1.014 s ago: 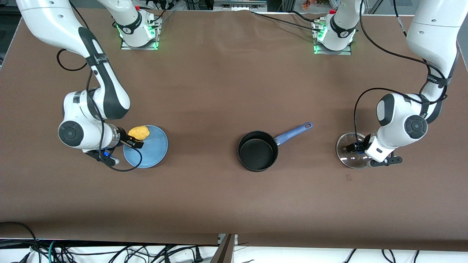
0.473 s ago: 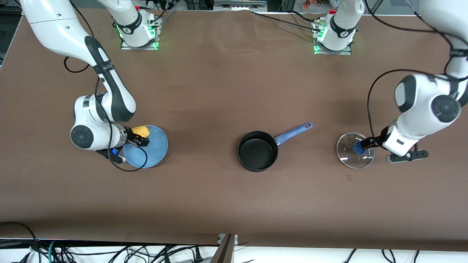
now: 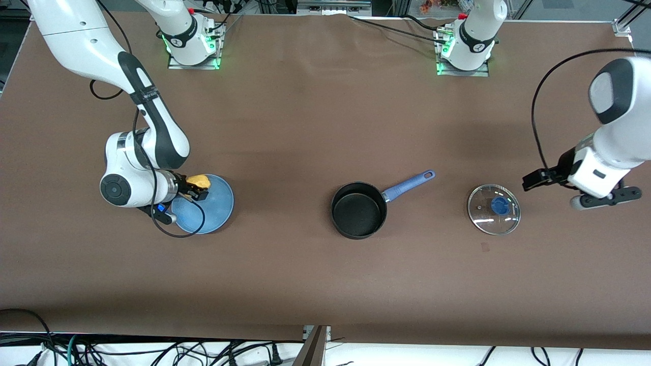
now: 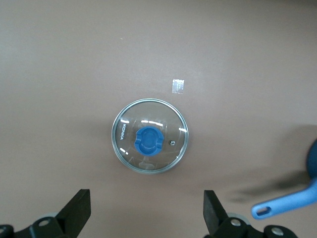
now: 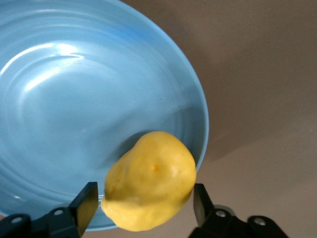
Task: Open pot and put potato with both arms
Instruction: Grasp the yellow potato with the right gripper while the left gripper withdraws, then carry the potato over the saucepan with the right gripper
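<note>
Bench (image 3: 305, 127): brown surface carrying every item; my two arms reach in from the base end.

Plate (image 3: 211, 206): light blue, toward my right arm's end of the bench. My right pincer (image 3: 196, 189) sits low over its rim.

Pot (image 3: 358, 209): black, lid off, empty, standing mid-bench between plate and lid. Its blue handle (image 3: 409, 184) points toward my left arm's end and slightly away from the front camera.

Lid (image 3: 494, 209): glass with a blue knob, lying flat on the bench toward my left arm's end, apart from the pot. Judgement: the opening step is done.

Potato (image 5: 151, 179): yellow, at the plate's rim, between the fingers (image 5: 85, 206) of my right pincer. In the right wrist view both fingers flank it closely; I judge the pincer just starting to close, not yet clenched on the potato. Whether it has left the plate I cannot tell.

Deciding relation: the pot lies from my right pincer toward my left arm's end, at about the same distance from the front camera, well apart. My right arm is the one to carry, so the next move is a full grip, then a lift and a sideways carry to above the pot mouth.

Left pincer (image 3: 534, 179): released, fingers spread wide, holding nothing, up in the air just off the lid toward my left arm's end.
</note>
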